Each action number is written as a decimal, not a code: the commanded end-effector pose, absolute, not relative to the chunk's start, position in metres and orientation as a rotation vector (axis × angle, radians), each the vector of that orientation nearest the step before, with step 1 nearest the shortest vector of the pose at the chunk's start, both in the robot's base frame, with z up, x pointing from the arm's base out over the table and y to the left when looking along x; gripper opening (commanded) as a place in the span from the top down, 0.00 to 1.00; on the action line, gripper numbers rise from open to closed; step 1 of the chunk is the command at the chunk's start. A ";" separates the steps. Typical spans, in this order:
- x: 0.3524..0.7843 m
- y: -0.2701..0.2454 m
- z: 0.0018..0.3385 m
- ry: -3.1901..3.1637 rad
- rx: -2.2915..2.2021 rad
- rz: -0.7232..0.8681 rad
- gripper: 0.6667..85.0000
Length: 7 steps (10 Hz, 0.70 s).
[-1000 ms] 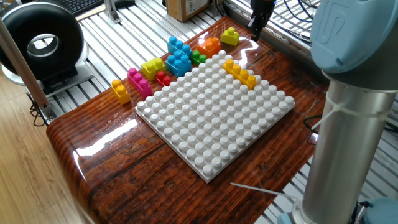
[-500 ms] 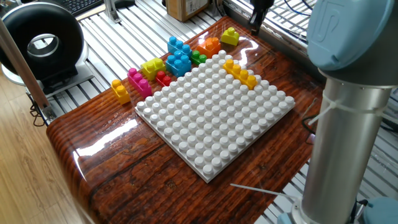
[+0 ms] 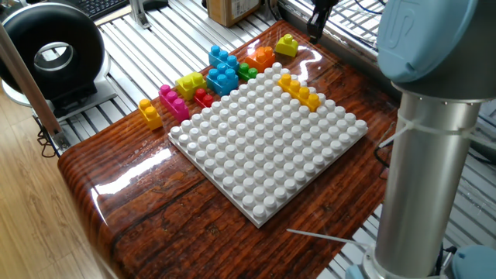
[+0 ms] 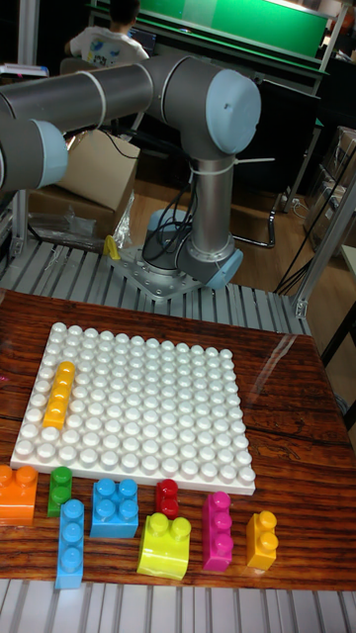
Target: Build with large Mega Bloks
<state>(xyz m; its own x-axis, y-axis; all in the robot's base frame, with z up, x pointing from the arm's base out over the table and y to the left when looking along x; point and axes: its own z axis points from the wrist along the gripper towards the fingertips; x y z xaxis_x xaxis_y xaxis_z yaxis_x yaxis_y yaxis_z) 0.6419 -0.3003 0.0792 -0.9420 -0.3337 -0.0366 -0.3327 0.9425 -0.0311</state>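
Observation:
A long yellow-orange brick (image 3: 299, 91) (image 4: 58, 394) is pressed onto the far edge of the white studded baseplate (image 3: 267, 147) (image 4: 148, 396). Loose Mega Bloks lie beside the plate: lime yellow (image 3: 286, 46), orange (image 3: 262, 56) (image 4: 17, 492), green (image 3: 247, 72) (image 4: 60, 490), two blue (image 3: 223, 77) (image 4: 116, 506), red (image 3: 204, 98) (image 4: 167, 497), lime yellow (image 3: 189, 84) (image 4: 165, 543), pink (image 3: 173, 101) (image 4: 217, 530) and yellow-orange (image 3: 150, 113) (image 4: 261, 539). My gripper (image 3: 315, 31) hangs dark at the fixed view's top edge, above and right of the lime brick, carrying nothing I can see. Its jaws are too small to read.
My arm's grey column (image 3: 426, 170) stands at the table's right front. A black round device (image 3: 50, 50) sits off the table to the left, and a cardboard box (image 3: 232, 9) behind it. Cables run along the far right edge.
The gripper has risen slightly toward the top edge of the fixed view. The arm's upper joint has shifted a little to the left. No brick has moved.

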 end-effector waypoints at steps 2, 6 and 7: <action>0.667 -0.303 0.076 3.023 -0.449 0.019 0.26; 0.669 -0.308 0.070 3.038 -0.398 -0.005 0.28; 0.666 -0.308 0.072 3.052 -0.362 -0.004 0.34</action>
